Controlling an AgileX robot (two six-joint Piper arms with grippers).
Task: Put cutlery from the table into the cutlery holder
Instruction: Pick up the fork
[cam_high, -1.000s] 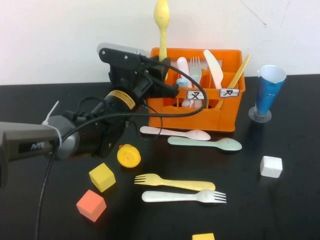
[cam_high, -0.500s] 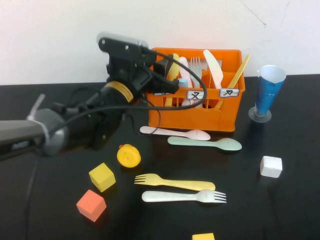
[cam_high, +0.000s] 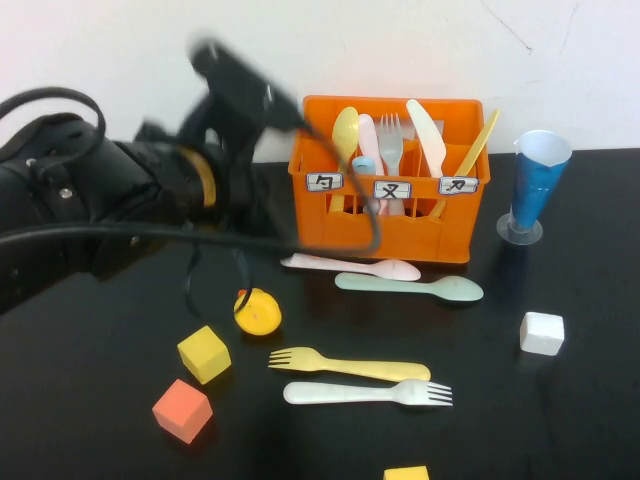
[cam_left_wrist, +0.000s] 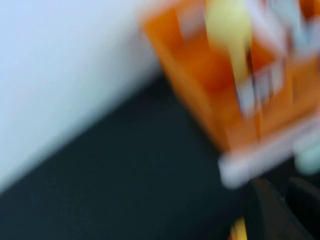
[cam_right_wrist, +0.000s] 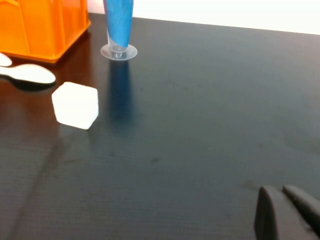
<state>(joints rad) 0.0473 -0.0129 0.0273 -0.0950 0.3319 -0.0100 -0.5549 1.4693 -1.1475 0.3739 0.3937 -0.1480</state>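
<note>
Left gripper at 9 o'clock of orange plastic cutlery holder, fingers nearly together, empty; right gripper pressed together over matte black table.

1. A robotics test bench in a lab-like room: a matte black surface stands against a bare white wall.
2. Staged props crowd the scene: an orange cutlery holder with labelled compartments, pastel plastic cutlery, foam-like coloured cubes, a yellow duck toy and a blue cone cup.
3. A black cabled robot arm reaches across the surface.
</note>
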